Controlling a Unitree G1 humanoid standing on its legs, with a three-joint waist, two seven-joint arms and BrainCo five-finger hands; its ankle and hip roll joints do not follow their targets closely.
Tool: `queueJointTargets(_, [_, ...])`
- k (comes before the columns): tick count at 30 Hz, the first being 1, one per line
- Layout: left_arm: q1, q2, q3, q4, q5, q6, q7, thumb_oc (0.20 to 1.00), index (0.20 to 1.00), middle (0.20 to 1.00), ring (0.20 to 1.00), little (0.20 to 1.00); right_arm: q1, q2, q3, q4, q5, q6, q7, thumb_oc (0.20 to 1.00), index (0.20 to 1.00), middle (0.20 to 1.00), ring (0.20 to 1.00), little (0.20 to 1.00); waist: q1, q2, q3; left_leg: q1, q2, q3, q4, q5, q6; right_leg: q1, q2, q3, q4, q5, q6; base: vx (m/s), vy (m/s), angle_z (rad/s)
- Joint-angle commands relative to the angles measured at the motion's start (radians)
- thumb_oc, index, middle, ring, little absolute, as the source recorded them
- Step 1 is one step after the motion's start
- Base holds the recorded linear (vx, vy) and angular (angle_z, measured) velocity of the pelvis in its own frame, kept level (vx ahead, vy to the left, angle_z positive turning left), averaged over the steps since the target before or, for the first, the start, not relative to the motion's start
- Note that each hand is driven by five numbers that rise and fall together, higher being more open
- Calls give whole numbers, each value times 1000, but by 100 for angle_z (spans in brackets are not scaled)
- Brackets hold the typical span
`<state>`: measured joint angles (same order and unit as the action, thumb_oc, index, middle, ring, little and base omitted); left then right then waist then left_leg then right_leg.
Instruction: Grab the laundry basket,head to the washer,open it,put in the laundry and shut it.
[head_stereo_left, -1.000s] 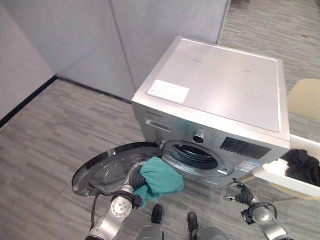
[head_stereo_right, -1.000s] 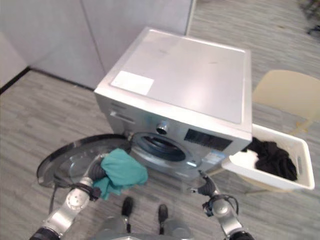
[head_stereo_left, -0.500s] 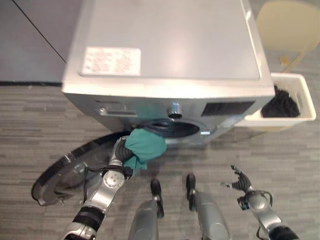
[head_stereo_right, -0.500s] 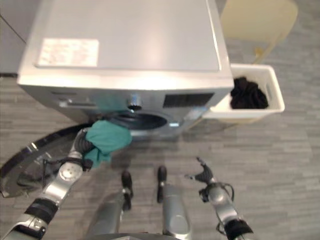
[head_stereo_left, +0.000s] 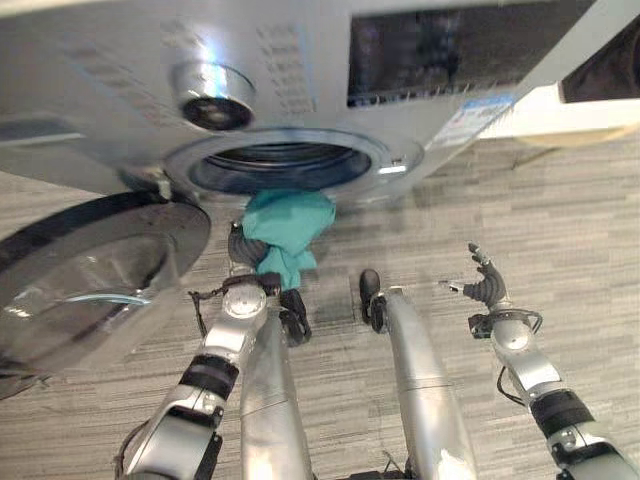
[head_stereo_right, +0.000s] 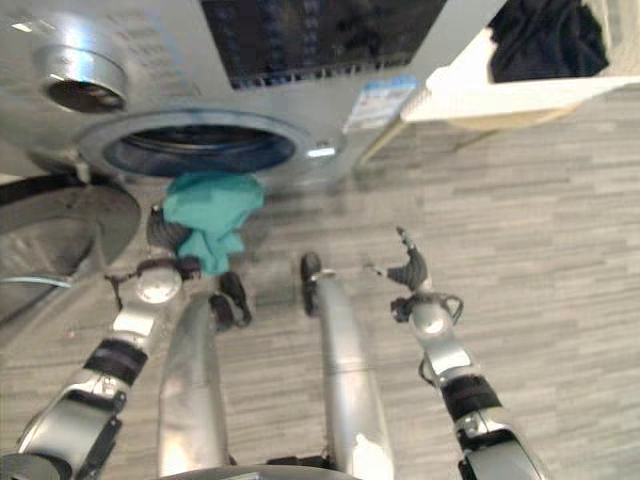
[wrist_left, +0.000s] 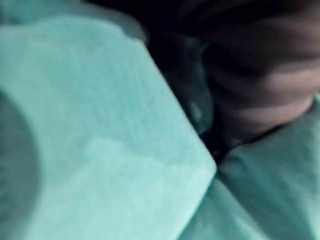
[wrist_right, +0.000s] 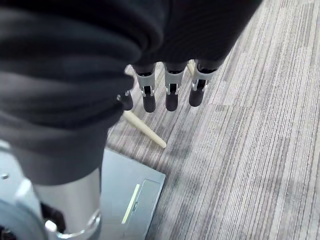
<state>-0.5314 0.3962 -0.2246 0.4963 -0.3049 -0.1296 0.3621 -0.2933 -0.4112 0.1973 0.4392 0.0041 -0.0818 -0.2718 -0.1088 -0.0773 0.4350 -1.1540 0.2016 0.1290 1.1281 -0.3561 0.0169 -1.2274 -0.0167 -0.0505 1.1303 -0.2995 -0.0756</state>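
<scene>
Now closer to the washer's (head_stereo_left: 280, 90) round steel-rimmed port, the left robot hand (head_stereo_left: 243, 252) grips a crumpled teal cloth (head_stereo_left: 287, 226); the right robot hand (head_stereo_left: 484, 287) hangs relaxed, empty.

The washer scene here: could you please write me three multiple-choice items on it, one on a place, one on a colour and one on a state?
1. Where is the cloth held by the left hand?
A. Just below the washer's round opening
B. On top of the washer
C. In the white basket

2. What colour is that cloth?
A. Red
B. Teal green
C. Yellow

3. How does the washer door stand?
A. Shut
B. Swung open to the robot's left
C. Taken off and lying by the basket

Key:
1 A, since the cloth hangs right under the rim of the opening.
2 B, as it shows teal green in both eye views and the left wrist view.
3 B, since the door stands wide of the drum, while the right hand hangs free with relaxed fingers.
</scene>
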Motion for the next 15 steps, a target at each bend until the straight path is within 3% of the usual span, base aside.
queueJointTargets(1, [-32, -2, 15, 17, -55, -84, 77, 200, 200, 200, 200, 200, 96, 1, -3, -69, 19, -56, -30, 1000, 1000, 1000, 1000, 1000, -14, 40, -132, -38, -11, -51, 105, -130, 97, 29, -51, 20, 8, -105, 50, 82, -43, 6])
queueJointTargets(5, [-189, 36, 20, 98, -130, -101, 118, 200, 200, 200, 200, 200, 107, 2, 8, -89, 25, -73, -23, 1000, 1000, 1000, 1000, 1000, -27, 46, -147, -117, -13, -65, 187, -163, 95, -45, -52, 14, 91, -140, 42, 79, -48, 6])
queueJointTargets(6, [-325, 93, 17, 176, -164, -96, 131, 200, 200, 200, 200, 200, 123, -6, 22, -111, 31, -88, -7, 1000, 1000, 1000, 1000, 1000, -39, 47, -157, -149, -11, -72, 224, -176, 90, -72, -55, 9, 128, -153, 39, 73, -46, 8])
queueJointTargets(7, [-333, 95, 15, 183, -166, -98, 129, 200, 200, 200, 200, 200, 121, -6, 20, -112, 31, -88, -7, 1000, 1000, 1000, 1000, 1000, -39, 47, -157, -153, -11, -73, 227, -177, 90, -76, -55, 8, 131, -155, 39, 71, -31, 13])
queueJointTargets(9, [-454, 197, -22, 244, -128, -77, 118, 200, 200, 200, 200, 200, 134, -32, 27, -133, 28, -103, 15, 1000, 1000, 1000, 1000, 1000, -48, 55, -161, -180, -9, -74, 258, -188, 90, -103, -58, 4, 161, -161, 40, 44, 7, 8])
queueJointTargets(12, [-698, 404, -177, 297, 18, -43, 107, 200, 200, 200, 200, 200, 161, -92, 7, -183, 39, -131, 65, 1000, 1000, 1000, 1000, 1000, -55, 70, -164, -228, -10, -84, 290, -194, 83, -144, -66, -1, 186, -164, 47, 56, 2, -6])
queueJointTargets(14, [-773, 441, -241, 339, 73, -30, 103, 200, 200, 200, 200, 200, 168, -105, 5, -183, 44, -141, 76, 1000, 1000, 1000, 1000, 1000, -56, 74, -166, -243, -10, -84, 293, -193, 82, -157, -64, -2, 185, -159, 52, 22, 6, 7])
queueJointTargets(15, [-852, 478, -335, 404, 168, -4, 86, 200, 200, 200, 200, 200, 167, -127, 3, -192, 55, -151, 86, 1000, 1000, 1000, 1000, 1000, -60, 80, -167, -255, -12, -85, 294, -190, 83, -166, -63, -2, 186, -156, 53, 10, 13, 12])
